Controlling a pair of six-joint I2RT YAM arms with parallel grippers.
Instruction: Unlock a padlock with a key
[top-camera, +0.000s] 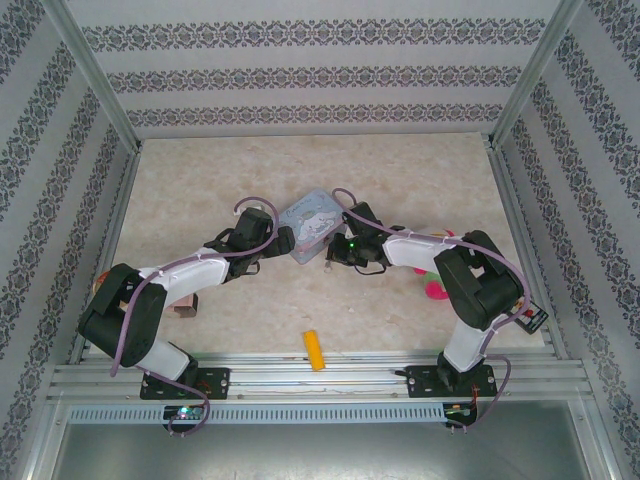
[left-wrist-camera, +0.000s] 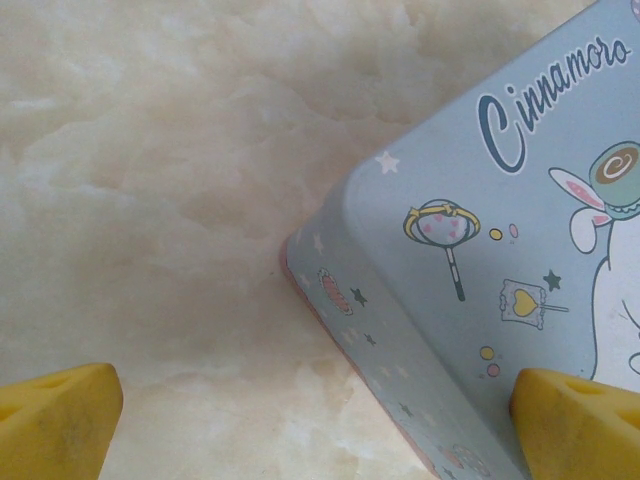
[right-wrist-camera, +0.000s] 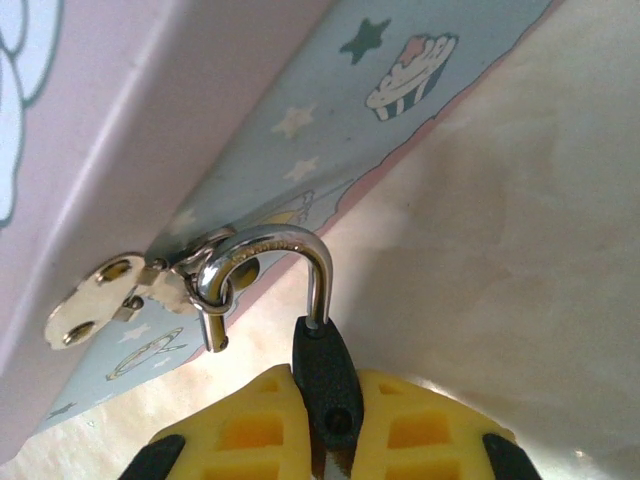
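Marbled desk (top-camera: 400, 180) carries a pale blue tin (top-camera: 308, 225). Left pincer (left-wrist-camera: 318, 420) is spread wide over the tin's corner, holding nothing. Right pincer (right-wrist-camera: 330, 425) is clamped tight on the padlock (right-wrist-camera: 322, 370) by its dark body, and the shackle hooks through the tin's latch (right-wrist-camera: 185, 280).

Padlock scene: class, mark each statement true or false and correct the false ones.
1. The right gripper is shut on the dark body of the padlock. True.
2. The padlock's shackle hooks through the latch of the tin. True.
3. The left gripper is shut on the tin. False: it is open, a finger on either side of the tin's corner.
4. The orange cylinder stands on the tin. False: it lies on the table near the arms' bases.
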